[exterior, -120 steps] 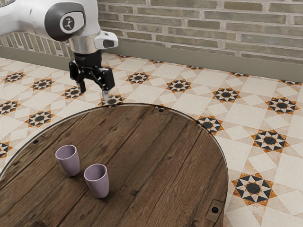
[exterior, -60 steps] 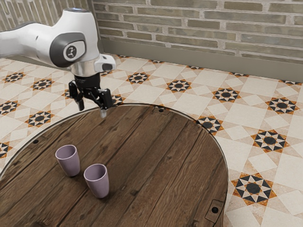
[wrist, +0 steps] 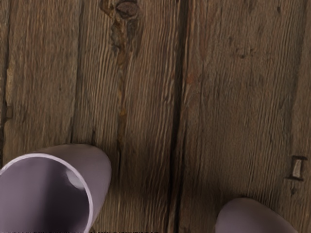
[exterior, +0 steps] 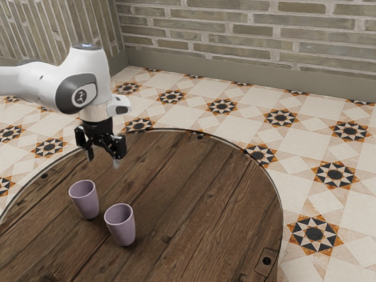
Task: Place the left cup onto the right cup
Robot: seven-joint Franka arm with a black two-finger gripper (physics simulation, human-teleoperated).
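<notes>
Wooden table: 2 purple cups, left cup, right cup, apart; fingers spread, empty, above.

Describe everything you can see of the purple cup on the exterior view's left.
The left cup is a plain, handleless lilac tumbler with a matte look, tapering toward its base. It stands upright, mouth up and empty, on the round wooden table, apart from the matching cup beside it. Nothing else touches it; the gripper hangs open higher up.
</notes>
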